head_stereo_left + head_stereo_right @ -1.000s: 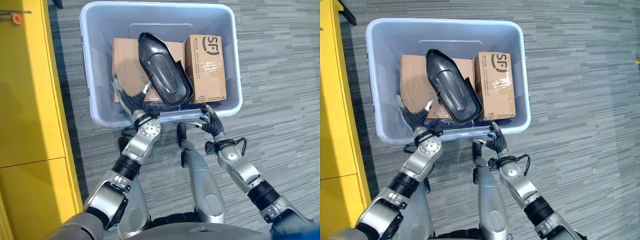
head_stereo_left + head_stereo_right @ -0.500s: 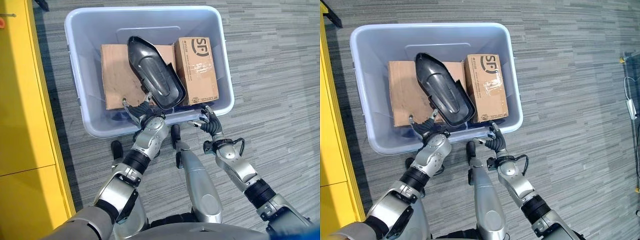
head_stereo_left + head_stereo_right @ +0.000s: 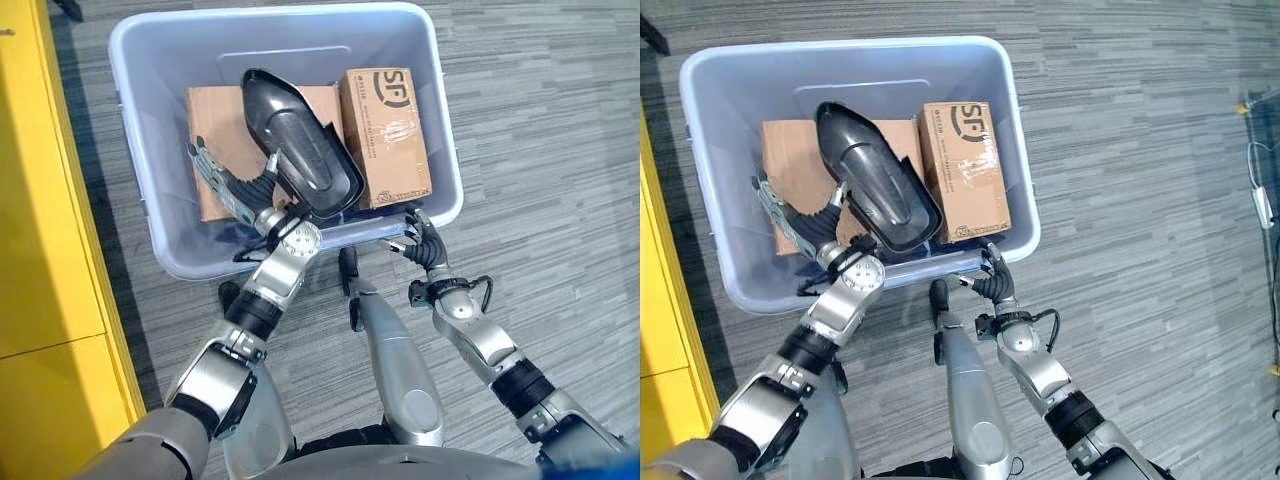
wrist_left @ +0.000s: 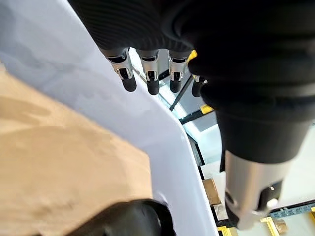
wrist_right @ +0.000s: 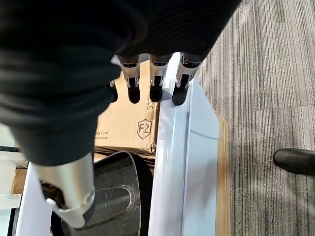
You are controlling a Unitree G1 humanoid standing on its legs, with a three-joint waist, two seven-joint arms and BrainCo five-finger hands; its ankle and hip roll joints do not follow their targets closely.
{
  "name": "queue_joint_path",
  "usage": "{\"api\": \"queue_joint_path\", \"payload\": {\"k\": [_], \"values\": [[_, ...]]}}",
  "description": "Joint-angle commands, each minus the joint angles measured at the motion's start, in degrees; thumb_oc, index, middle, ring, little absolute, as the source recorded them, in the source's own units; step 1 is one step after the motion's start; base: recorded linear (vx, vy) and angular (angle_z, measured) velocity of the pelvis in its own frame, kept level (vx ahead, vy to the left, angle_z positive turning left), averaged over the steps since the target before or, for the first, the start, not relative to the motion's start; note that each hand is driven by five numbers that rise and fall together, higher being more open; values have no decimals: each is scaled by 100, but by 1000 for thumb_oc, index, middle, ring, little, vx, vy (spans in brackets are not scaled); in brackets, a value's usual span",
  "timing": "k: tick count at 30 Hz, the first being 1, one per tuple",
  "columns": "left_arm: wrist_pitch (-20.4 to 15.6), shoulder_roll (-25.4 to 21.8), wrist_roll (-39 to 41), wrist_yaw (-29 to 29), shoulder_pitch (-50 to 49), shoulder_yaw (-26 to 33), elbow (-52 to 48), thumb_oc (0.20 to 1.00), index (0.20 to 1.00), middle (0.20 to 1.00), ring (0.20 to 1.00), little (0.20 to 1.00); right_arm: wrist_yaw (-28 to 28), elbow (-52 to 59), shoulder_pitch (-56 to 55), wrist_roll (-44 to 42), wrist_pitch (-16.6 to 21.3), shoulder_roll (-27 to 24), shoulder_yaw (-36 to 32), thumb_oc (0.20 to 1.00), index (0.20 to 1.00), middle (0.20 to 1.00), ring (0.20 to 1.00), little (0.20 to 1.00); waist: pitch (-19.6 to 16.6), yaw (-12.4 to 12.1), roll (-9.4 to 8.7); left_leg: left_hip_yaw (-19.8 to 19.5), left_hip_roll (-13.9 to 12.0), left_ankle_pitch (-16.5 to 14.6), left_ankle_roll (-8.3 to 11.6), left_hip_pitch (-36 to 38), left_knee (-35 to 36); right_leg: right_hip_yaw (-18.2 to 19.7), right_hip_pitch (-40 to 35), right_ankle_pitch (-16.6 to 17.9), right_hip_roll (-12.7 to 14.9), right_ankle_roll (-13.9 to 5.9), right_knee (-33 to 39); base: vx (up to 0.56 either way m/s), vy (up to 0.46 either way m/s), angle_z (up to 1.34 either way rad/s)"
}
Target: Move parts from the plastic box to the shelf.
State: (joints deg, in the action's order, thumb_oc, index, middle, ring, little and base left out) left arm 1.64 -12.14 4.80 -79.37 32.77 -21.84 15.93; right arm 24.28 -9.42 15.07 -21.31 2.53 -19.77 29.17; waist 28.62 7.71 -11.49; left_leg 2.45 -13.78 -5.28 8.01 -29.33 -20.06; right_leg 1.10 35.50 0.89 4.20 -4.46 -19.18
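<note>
Parts lay in plastic box [image 3: 135, 150], upper centre: black moulded part [image 3: 300, 160] atop cardboard. Left hand [image 3: 232, 190] inside box, fingers straight, grasping nothing. Right hand [image 3: 422, 245] relaxed at near rim, nearly still.

The print stands on the smaller cardboard box [image 3: 385, 135] at the right side of the plastic box [image 3: 447, 170]. A large dark logo [image 3: 388, 87] marks the far end of its top, fine dark lines of print [image 3: 405, 190] run along its near end, too small to make out. The right wrist view shows a small shield-shaped mark [image 5: 144, 129] on it.
</note>
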Motion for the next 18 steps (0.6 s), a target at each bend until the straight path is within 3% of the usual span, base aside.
{"api": "queue_joint_path", "payload": {"k": [1,6,9,12,16,17,18], "values": [[-298,-54,-501,-32,95,-152,-765,1000,1000,1000,1000,1000,38,359,-87,-171,255,79,67,1000,1000,1000,1000,1000,118,-143,-159,-65,504,131,-455,-536,-267,-416,-437,-373,-316,121,54,16,-79,-1],[337,-109,127,80,-210,-385,-730,1000,1000,1000,1000,1000,170,312,-67,-172,313,95,41,1000,1000,1000,1000,1000,118,-241,-114,-128,531,162,-438,-569,-244,-464,-452,-350,-307,105,91,8,-44,5],[357,-127,-272,167,-351,-417,-607,1000,1000,1000,1000,1000,192,276,-184,-185,396,93,96,1000,1000,1000,1000,1000,118,-262,-144,-145,506,-39,-427,-412,-306,-469,-622,-487,-319,64,57,80,-24,0],[676,-290,-941,83,-16,-623,-257,1000,1000,1000,1000,1000,195,176,-165,-342,444,25,110,1000,1000,1000,1000,1000,118,-190,-212,-135,462,-61,-425,-457,-426,-465,-571,-482,-321,78,-41,25,5,3],[843,-419,-778,180,325,-658,-97,1000,1000,1000,1000,1000,166,123,-149,-378,411,-24,89,1000,1000,1000,1000,1000,118,-108,-257,-113,442,-60,-428,-479,-461,-444,-527,-473,-341,86,-79,-5,1,0],[843,-432,-779,178,396,-658,-102,1000,1000,1000,1000,1000,168,132,-91,-376,410,-25,54,1000,1000,1000,1000,1000,118,-105,-267,-62,440,110,-458,-620,-420,-464,-382,-341,-331,124,-44,0,0,0],[860,-405,-655,202,364,-669,-37,1000,1000,1000,1000,1000,168,117,-158,-383,395,-36,91,1000,1000,1000,1000,1000,118,-96,-263,-109,436,-75,-432,-476,-486,-437,-526,-486,-349,86,-103,22,-2,-5]]}}
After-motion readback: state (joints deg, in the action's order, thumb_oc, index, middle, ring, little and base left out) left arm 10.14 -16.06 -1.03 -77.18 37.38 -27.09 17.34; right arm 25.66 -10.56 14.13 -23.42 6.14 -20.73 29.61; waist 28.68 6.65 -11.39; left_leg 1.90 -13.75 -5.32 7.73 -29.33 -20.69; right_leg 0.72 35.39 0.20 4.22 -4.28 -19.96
